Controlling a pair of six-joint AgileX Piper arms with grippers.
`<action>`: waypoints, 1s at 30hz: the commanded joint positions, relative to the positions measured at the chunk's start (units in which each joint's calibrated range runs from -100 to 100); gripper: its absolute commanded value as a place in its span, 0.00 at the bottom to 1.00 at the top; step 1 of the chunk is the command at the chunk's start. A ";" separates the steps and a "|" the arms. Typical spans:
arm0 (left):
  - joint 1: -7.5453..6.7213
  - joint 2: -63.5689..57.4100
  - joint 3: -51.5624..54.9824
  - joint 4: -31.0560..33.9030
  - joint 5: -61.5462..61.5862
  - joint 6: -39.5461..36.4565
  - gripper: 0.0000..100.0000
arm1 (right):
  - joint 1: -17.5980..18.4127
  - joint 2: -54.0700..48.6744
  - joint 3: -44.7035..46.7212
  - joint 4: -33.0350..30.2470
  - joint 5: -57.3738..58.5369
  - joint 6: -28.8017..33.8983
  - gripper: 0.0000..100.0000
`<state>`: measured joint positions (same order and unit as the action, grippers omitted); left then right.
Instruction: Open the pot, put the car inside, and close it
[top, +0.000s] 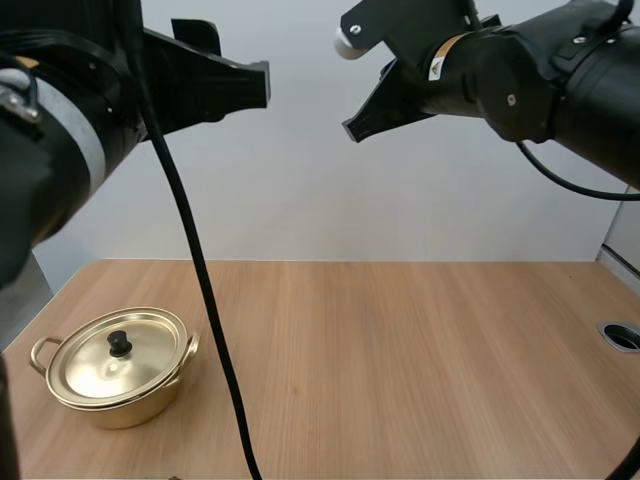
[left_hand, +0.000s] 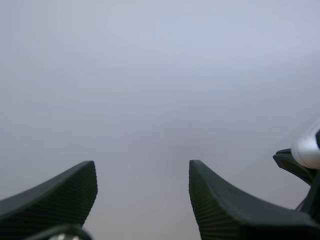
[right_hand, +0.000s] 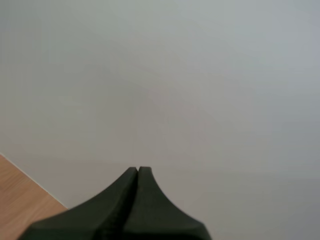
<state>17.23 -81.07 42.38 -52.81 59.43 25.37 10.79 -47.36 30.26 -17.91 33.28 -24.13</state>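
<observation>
At about eight o'clock on the light wooden table (top: 400, 350), close to its near edge, sits the round gold metal pot (top: 125, 405) with two loop handles. Its gold lid (top: 95, 372) with a black knob (top: 120, 344) is on. Higher and farther out, both arms are raised above the table. The left gripper (left_hand: 141, 169) hangs at eleven o'clock, fingers apart and holding nothing. The right gripper (top: 358, 125) is at one o'clock, fingers pressed together.

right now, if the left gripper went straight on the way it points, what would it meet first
Likely nothing close: the open left gripper faces the plain wall. The right gripper sits off to one side of that line, depth unclear; the pot stands well below.
</observation>
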 joint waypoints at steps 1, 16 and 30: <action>-1.38 -4.16 0.11 4.17 -0.39 -2.19 0.88 | -2.05 -2.27 0.61 0.08 0.14 1.92 0.00; -11.87 -12.12 11.30 26.72 -5.75 -11.18 0.64 | -12.50 -28.67 25.51 4.34 1.86 6.24 0.00; -11.90 -18.93 19.87 28.15 -8.57 -13.96 0.00 | -8.56 -35.80 28.30 2.21 8.31 6.24 0.00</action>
<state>5.36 -100.00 60.48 -23.81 54.77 12.26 1.48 -83.04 58.55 -10.91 35.90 -17.88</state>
